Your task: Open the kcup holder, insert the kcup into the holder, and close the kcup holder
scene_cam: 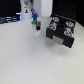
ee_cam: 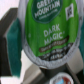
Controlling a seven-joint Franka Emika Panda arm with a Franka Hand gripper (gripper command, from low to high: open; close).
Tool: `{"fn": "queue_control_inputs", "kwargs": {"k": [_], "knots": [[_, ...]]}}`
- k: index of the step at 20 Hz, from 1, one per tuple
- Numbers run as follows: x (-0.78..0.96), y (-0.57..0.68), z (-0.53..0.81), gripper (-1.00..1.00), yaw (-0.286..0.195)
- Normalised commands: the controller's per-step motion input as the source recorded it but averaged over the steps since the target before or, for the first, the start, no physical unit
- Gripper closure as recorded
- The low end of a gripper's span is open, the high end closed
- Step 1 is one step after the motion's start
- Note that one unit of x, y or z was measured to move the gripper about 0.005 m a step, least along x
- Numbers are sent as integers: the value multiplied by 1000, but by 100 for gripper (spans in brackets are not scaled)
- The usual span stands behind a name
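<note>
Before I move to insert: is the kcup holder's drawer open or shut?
Open: the kcup holder has its tray pulled out forward, pod slots exposed, in the exterior view.

the grey-and-white robot arm (scene_cam: pixel 26 7) reaches down from the exterior view's top centre, its black two-finger gripper (scene_cam: pixel 34 21) clamped shut around something.

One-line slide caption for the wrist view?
End effector gripping the small white pod with green Dark Magic lid, held close to the camera.
</note>
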Motion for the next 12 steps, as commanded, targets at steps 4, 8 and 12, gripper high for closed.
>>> {"fn": "queue_control_inputs", "kwargs": {"k": [4,8,12], "knots": [[33,686,437,100,10],[37,683,377,100,10],[11,671,294,100,17]]}}
